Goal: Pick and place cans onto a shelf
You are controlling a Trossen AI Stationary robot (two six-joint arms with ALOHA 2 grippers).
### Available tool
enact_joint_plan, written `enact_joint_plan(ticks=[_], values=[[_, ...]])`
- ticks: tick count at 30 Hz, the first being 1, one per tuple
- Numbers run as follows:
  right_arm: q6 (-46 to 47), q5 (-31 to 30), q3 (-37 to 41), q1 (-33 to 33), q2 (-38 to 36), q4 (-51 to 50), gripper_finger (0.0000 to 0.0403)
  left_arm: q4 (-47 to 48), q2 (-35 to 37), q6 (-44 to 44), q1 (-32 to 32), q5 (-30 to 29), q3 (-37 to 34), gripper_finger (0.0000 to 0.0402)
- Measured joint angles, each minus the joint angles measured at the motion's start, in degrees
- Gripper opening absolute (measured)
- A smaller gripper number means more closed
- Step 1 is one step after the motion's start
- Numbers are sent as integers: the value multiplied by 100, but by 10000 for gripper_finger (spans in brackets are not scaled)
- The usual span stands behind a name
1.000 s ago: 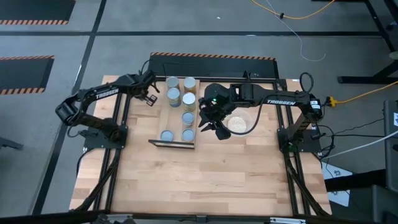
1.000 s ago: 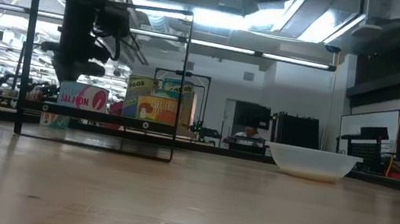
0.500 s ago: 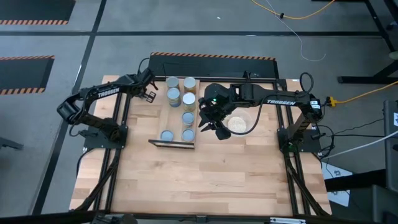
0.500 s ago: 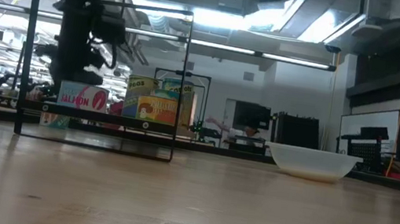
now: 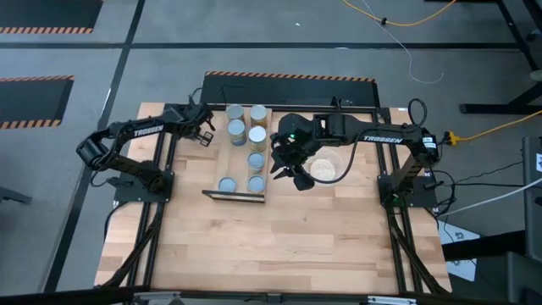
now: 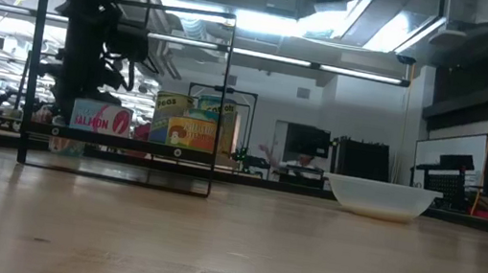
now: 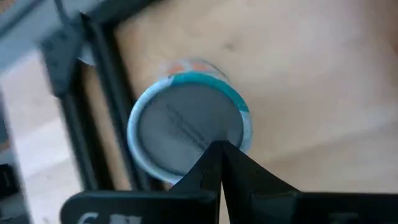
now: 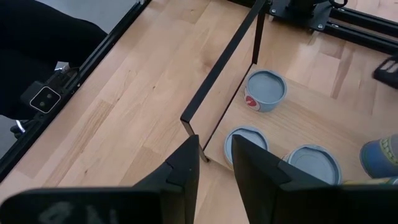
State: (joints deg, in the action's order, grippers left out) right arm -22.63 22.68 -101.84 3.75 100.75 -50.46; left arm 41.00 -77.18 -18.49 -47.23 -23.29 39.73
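Teal-rimmed can (image 7: pixel 189 129) stands upright at twelve o'clock of the left gripper (image 5: pixel 201 129), jaws together; right gripper (image 5: pixel 288 172), jaws apart and empty, hovers beside the shelf (image 5: pixel 240 193).

Both arms are matte black, built of tubular links with chunky joint housings, each forearm stamped with white lettering (TROSSEN). Thin black cables loop just behind the left claw (image 5: pixel 203 129). The right claw (image 5: pixel 291 175) ends in two flat, dark, wedge-shaped fingers (image 8: pixel 176 176).
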Motion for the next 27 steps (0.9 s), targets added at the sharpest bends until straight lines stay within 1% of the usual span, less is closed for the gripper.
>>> enact_joint_plan(ticks=[4,6,10,16,18,23,27], values=[[2,0,0,0,0,-2,99,273,-44,-234,254,450,-80,0],[0,0,0,0,0,2,99,73,-18,-251,373,652,-19,0],[-2,0,0,0,0,2,99,274,-24,-357,646,731,-1,0],[-19,-2,0,0,0,4,99,463,-22,-355,996,644,486,0],[-20,-2,0,0,0,3,99,538,-22,-347,1070,461,716,0],[-24,-2,0,0,0,2,99,1335,-21,-366,1158,-71,1141,0],[-48,-4,0,0,0,2,99,1808,-18,-416,1170,-199,1175,0]])
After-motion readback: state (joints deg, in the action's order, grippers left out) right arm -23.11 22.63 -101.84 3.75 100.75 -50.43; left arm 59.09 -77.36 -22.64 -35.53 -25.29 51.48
